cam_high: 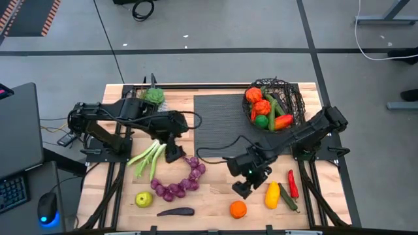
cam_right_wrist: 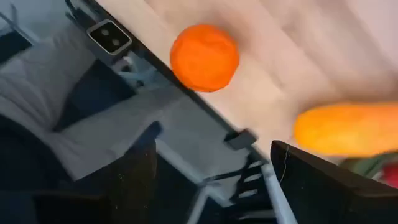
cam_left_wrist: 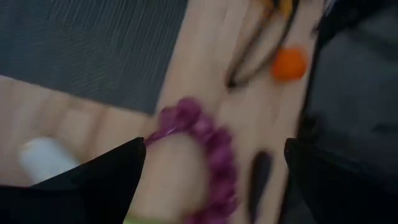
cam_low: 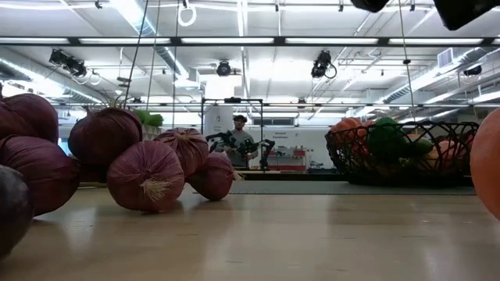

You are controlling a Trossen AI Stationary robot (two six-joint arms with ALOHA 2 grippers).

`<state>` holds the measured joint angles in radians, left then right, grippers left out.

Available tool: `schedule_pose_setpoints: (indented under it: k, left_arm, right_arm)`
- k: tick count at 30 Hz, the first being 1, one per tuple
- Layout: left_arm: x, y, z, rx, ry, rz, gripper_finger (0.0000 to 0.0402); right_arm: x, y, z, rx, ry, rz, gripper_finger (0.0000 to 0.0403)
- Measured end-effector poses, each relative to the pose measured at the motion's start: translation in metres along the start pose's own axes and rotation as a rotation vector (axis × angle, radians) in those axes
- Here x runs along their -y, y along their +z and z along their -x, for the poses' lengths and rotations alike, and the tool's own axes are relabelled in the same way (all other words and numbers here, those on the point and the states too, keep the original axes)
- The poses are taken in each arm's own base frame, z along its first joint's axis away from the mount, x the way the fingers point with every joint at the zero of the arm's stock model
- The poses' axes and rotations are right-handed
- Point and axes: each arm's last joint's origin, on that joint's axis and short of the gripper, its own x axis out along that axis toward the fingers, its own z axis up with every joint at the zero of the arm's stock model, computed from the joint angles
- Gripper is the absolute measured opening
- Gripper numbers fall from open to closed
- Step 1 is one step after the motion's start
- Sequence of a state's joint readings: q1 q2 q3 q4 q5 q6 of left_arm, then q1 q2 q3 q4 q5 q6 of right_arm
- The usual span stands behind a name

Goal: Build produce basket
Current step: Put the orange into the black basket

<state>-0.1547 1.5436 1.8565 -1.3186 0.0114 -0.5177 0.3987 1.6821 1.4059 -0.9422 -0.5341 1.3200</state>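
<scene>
Orange fruit (cam_high: 238, 209) lies on your worktop (cam_high: 209, 196) just in front of the right end effector (cam_high: 244, 188), whose fingers stand apart and empty; a yellow piece (cam_high: 272, 194) sits just beside it. Your left end effector (cam_high: 172, 155) also stands apart and empty, between the leek (cam_high: 147, 159) and the purple string (cam_high: 183, 185). Well behind the right end effector, the basket (cam_high: 290, 98) holds several pieces.
</scene>
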Motion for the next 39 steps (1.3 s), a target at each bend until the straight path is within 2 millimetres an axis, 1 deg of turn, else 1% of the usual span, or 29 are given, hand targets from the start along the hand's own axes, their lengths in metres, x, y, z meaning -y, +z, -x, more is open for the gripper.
schedule_pose_setpoints:
  k: [5,8,10,14,19,22,25,29,31,34,39]
  left_arm:
    - [0.008,0.013,0.001,0.154,-0.06,0.311,0.0391]
    - [0.015,0.015,0.002,0.213,-0.091,0.451,0.0391]
    - [0.018,0.015,0.002,0.221,-0.11,0.495,0.0391]
    - [0.017,0.014,0.002,0.201,-0.109,0.513,0.0391]
    - [0.014,0.013,0.001,0.176,-0.087,0.428,0.0391]
    - [0.012,0.013,0.001,0.159,-0.082,0.371,0.0391]
    - [0.011,0.013,0.001,0.161,-0.078,0.346,0.0391]
    - [0.012,0.013,0.001,0.158,-0.08,0.353,0.0391]
    - [0.013,0.012,0.001,0.154,-0.082,0.382,0.0391]
    - [0.015,0.009,0.001,0.149,-0.08,0.404,0.0391]
    - [0.023,0.002,0.001,0.116,-0.079,0.449,0.0391]
  right_arm:
    - [0.005,-0.018,-0.01,0.05,-0.136,0.261,0.0343]
    - [0.011,-0.022,-0.011,0.046,-0.203,0.335,0.036]
    - [0.009,-0.023,-0.012,0.041,-0.193,0.354,0.0373]
    - [-0.002,-0.03,-0.017,0.106,-0.113,0.439,0.0397]
    - [-0.016,-0.033,-0.02,0.225,-0.019,0.446,0.0397]
    - [-0.022,-0.036,-0.024,0.276,0.009,0.483,0.0399]
    - [-0.025,-0.036,-0.031,0.337,-0.006,0.565,0.0398]
    - [-0.022,-0.036,-0.042,0.391,-0.108,0.657,0.0399]
    - [-0.019,-0.035,-0.05,0.377,-0.173,0.726,0.0399]
    - [-0.019,-0.033,-0.062,0.356,-0.212,0.808,0.0399]
    - [-0.023,-0.03,-0.084,0.32,-0.212,0.915,0.0399]
